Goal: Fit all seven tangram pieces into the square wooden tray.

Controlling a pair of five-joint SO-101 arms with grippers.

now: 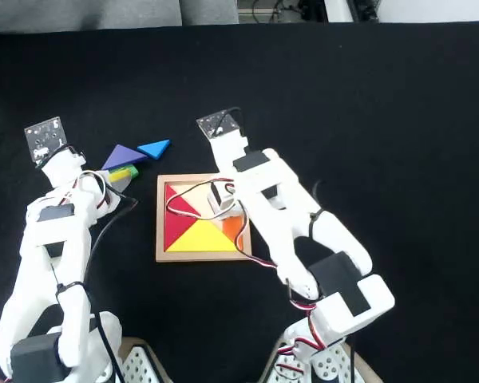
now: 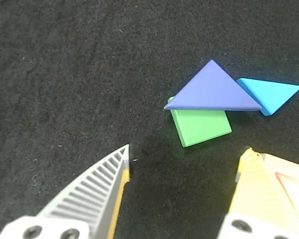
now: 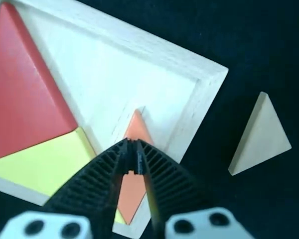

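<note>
Tangram pieces are split between the wooden tray (image 1: 199, 256) and the black worktop (image 1: 383, 120). The right arm is stretched forward over the tray's right side, and its hand (image 3: 131, 149) is held low above the tray with the fingers pressed together, nothing being gripped between them. Their tips are seen over the orange piece (image 3: 135, 130), though contact cannot be judged. The orange piece is set with its long axis in line with the hand, one sharp tip pointed into the bare tray floor. A red triangle (image 3: 25, 94) and a yellow triangle (image 3: 45, 164) are seated edge to edge in the tray. A pale triangle (image 3: 261, 134) is laid on the worktop just beside a tray corner.

The left arm is bent to the left of the tray, and its hand (image 2: 187, 149) is held with the fingers spread wide, near the green square (image 2: 199, 124). A purple triangle (image 2: 214, 89) is laid over the square's far edge, apex pointed away from the hand. A blue triangle (image 2: 269, 94) is set touching the purple one's corner.
</note>
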